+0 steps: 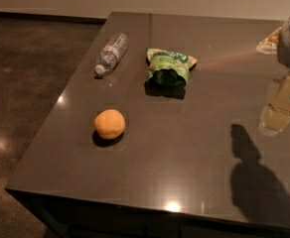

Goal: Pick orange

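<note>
The orange (109, 124) is a small round fruit sitting on the dark tabletop (184, 152), left of the middle and toward the front. My gripper (276, 115) hangs at the right edge of the view, above the table's right side, far to the right of the orange and apart from it. It holds nothing that I can see. Its shadow falls on the table at the front right.
A clear plastic bottle (111, 53) lies on its side at the back left of the table. A green snack bag (169, 67) lies behind the orange, near the middle. The table's left and front edges drop to a dark floor (26, 83).
</note>
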### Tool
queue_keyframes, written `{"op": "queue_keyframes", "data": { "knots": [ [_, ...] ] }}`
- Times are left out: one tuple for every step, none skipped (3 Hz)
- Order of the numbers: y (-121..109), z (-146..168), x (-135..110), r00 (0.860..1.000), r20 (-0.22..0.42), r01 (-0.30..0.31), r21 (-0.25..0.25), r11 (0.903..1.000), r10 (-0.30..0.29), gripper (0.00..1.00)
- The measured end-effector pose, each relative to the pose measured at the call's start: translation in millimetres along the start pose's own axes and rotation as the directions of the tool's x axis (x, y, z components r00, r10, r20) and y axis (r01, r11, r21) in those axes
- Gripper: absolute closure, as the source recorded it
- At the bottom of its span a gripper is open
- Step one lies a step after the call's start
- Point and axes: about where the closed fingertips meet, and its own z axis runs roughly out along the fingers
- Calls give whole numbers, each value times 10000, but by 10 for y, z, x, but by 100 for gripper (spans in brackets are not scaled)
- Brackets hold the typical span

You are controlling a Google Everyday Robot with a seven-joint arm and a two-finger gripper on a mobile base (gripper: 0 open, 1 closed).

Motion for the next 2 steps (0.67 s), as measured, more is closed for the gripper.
{"op": "queue_keyframes", "data": {
  "knots": [
    [-8, 4, -13, 10000, 48, -25, -1, 10000, 25, 0],
    [-25, 13, -38, 9999, 146, -77, -9, 10000, 77, 0]
  ]
}}
